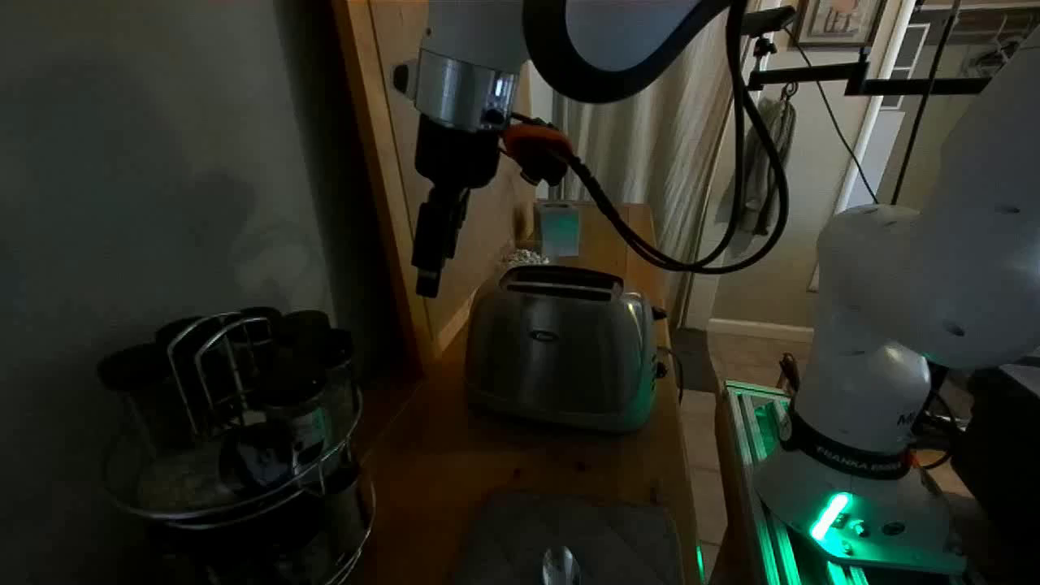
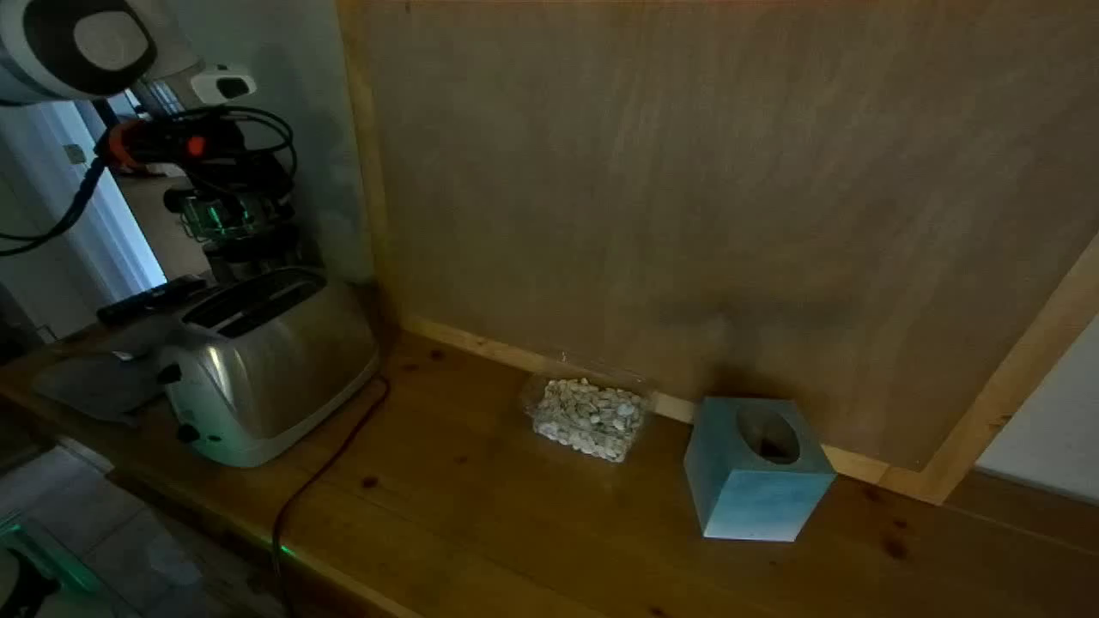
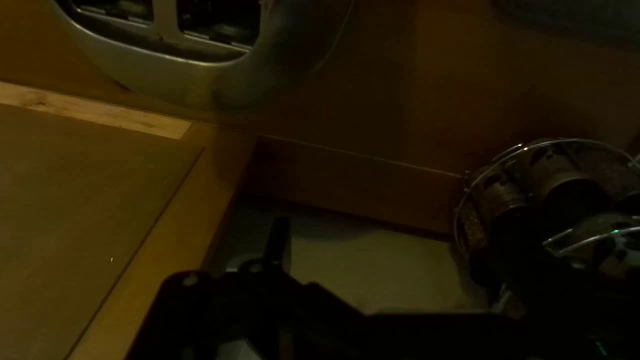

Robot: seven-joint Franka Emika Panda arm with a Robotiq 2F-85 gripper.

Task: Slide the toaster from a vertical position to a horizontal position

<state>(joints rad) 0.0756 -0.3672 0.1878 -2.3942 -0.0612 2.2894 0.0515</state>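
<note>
"Containers?"
"Wire rack (image 1: 195,513): dark-lidded jars (image 1: 288,388). Clear bag (image 2: 534,396): pale bits (image 2: 589,421). Blue box (image 2: 760,505): oval hole."
"Toaster (image 1: 552,357)?"
"Rounded brushed metal, one end near robot-side edge of table (image 1: 528,463). Gripper (image 1: 428,283): jaw opening unclear."

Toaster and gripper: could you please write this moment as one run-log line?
toaster: upright on wooden counter | gripper: apart from toaster | jaw opening: unclear

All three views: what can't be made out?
Toaster, wrist view: cut off by the top edge.
Fingers, in an exterior view: too dark to tell open or shut.
Jars, in an exterior view: labels too dark to read.
Spoon, in an exterior view: cut off by the bottom edge.
Cord, in an exterior view: end cut off by the bottom edge.
</note>
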